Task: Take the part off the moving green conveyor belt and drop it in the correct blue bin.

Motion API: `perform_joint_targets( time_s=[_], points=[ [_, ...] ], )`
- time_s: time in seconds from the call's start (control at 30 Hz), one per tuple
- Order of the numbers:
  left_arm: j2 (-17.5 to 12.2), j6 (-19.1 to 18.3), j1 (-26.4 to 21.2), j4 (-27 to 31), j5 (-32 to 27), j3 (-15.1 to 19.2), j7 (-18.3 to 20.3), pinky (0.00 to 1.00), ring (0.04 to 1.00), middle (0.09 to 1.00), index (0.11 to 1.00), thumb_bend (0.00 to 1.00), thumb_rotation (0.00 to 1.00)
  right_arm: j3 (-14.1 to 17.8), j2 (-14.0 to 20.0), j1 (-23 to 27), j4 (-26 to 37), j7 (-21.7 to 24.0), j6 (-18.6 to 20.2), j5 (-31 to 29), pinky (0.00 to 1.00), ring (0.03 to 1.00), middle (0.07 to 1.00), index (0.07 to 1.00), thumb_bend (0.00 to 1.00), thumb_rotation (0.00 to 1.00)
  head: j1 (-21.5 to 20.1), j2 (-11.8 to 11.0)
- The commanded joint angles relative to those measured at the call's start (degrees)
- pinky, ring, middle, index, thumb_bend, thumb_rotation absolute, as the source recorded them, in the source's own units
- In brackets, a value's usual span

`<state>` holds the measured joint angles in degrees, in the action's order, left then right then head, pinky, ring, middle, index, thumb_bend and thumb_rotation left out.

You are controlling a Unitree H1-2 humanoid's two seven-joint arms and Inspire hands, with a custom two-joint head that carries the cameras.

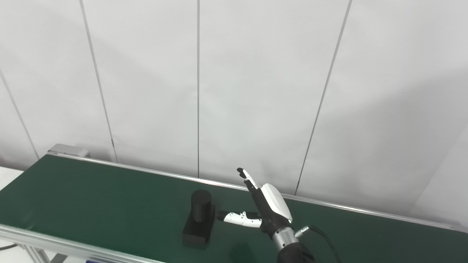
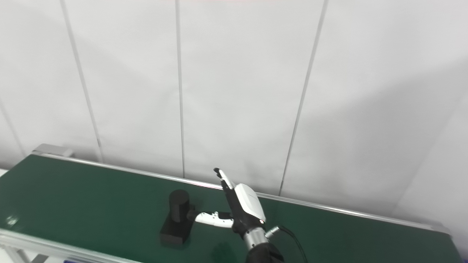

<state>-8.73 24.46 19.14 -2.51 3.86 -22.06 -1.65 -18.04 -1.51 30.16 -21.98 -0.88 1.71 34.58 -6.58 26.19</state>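
A black part (image 1: 199, 219), a cylinder standing upright on a flat block, sits on the green conveyor belt (image 1: 91, 197) left of centre. Just to its right, the right hand (image 1: 268, 210) hovers with fingers spread and holding nothing, its thumb reaching toward the part.

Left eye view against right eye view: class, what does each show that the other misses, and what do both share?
Only the left eye view shows a dark cable under the belt's near left corner. Only the right eye view shows the belt's right end. Both show the black part on the green belt and the open right hand, thumb reaching toward the part.
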Motion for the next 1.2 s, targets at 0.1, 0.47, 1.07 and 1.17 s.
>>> perform_joint_targets(
  time_s=[0.1, 0.47, 1.07, 1.17],
  points=[
    [-0.02, 2.46, 0.12, 2.23, -1.53, 1.22, 2.47, 0.85, 0.946, 0.927, 0.892, 0.92, 0.86, 0.34, -1.78, 3.99, -0.47, -0.99, 1.93, -0.96, 0.86, 0.920, 0.956, 0.983, 0.99, 0.71, -1.96, 1.28],
    [0.51, 2.45, 0.70, 3.75, -2.15, 2.86, 5.90, 0.94, 0.976, 0.961, 0.925, 0.92, 0.87, 0.20, -2.08, 6.79, -4.69, -0.61, 3.12, -2.59, 0.87, 0.920, 0.952, 0.979, 1.00, 0.64, -3.24, 4.48],
    [2.43, 1.92, 2.50, 7.26, -0.53, 4.01, 7.59, 0.95, 0.983, 0.981, 0.945, 0.95, 0.91, -1.66, -1.49, 10.07, -11.14, 0.33, 3.59, -3.08, 0.88, 0.917, 0.943, 0.968, 1.00, 0.47, -1.55, 11.09],
    [2.70, 1.99, 2.83, 7.65, -0.17, 4.03, 7.54, 0.94, 0.981, 0.978, 0.945, 0.95, 0.91, -1.94, -1.53, 10.30, -12.00, 0.70, 4.29, -3.10, 0.88, 0.918, 0.948, 0.970, 1.00, 0.45, -1.09, 11.66]
  ],
)
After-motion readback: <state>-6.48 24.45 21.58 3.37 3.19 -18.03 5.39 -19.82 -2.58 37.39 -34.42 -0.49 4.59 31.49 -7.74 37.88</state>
